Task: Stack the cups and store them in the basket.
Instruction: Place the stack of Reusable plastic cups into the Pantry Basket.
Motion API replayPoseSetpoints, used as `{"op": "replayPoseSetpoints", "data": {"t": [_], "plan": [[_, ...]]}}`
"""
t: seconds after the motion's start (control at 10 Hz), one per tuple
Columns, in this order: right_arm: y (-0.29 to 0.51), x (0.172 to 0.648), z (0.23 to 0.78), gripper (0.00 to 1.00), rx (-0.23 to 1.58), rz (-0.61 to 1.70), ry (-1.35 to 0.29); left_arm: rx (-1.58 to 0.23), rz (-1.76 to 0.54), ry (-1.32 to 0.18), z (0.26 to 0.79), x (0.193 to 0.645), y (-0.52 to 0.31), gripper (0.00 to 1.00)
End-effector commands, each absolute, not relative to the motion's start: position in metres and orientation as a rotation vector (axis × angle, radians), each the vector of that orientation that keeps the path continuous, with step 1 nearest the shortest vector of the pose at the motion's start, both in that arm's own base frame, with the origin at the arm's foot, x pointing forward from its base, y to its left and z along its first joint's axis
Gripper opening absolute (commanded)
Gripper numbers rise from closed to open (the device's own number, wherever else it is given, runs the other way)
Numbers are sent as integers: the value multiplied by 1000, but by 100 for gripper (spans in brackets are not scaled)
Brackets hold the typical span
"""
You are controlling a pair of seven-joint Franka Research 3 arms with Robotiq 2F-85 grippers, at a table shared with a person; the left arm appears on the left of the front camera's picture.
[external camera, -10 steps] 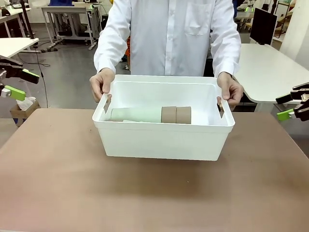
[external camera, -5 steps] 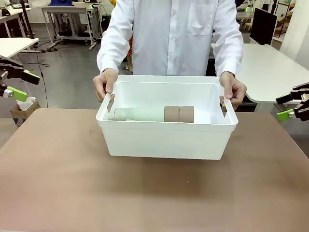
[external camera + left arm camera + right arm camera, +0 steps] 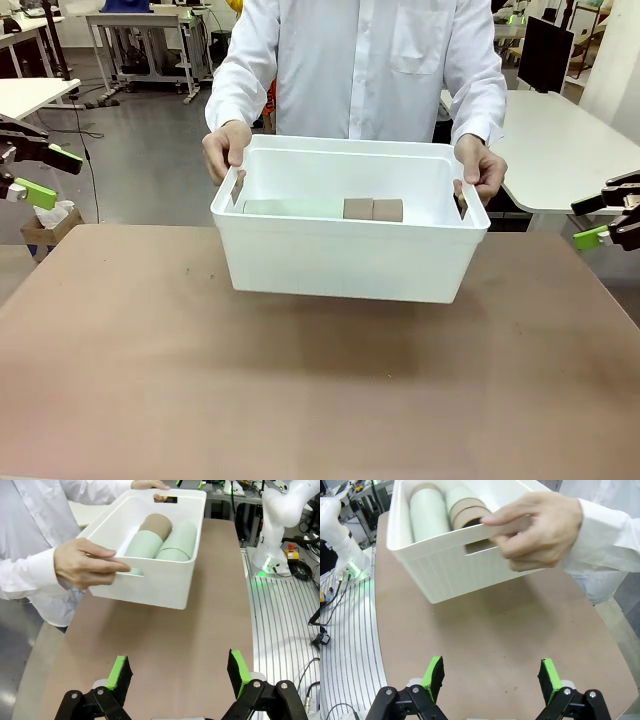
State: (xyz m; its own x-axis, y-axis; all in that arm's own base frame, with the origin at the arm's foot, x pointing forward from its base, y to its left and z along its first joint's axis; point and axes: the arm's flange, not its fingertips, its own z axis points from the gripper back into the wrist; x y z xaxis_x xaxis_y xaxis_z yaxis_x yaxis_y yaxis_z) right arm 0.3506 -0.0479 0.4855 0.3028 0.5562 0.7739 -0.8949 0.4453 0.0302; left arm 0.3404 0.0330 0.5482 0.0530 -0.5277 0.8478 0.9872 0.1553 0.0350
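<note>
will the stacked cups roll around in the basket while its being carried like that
Probably a little. The cups lie on their sides in the basket, and their round walls could roll if it tilts. Their taper likely curves any roll. The person's hands hold both short ends, apparently level, which should limit it.

person: white buttoned shirt, chest pocket, long cuffed sleeves | left hand [image 3: 180,672]: black, green pads | right hand [image 3: 491,676]: black, green pads

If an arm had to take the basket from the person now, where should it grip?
Best at the bare long rim of the basket nearest the robot, from above: the person's hands fill both handle slots, and the cups lie low, clear of that rim.
</note>
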Motion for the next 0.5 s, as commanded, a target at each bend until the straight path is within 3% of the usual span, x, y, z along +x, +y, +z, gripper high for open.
{"op": "replayPoseSetpoints", "data": {"t": [0.0,0.4], "plan": [[-48,353,487,100,529,1021,-798,-701,-1290,-881,550,342,31,100],[-48,353,487,100,529,1021,-798,-701,-1290,-881,550,342,31,100]]}}
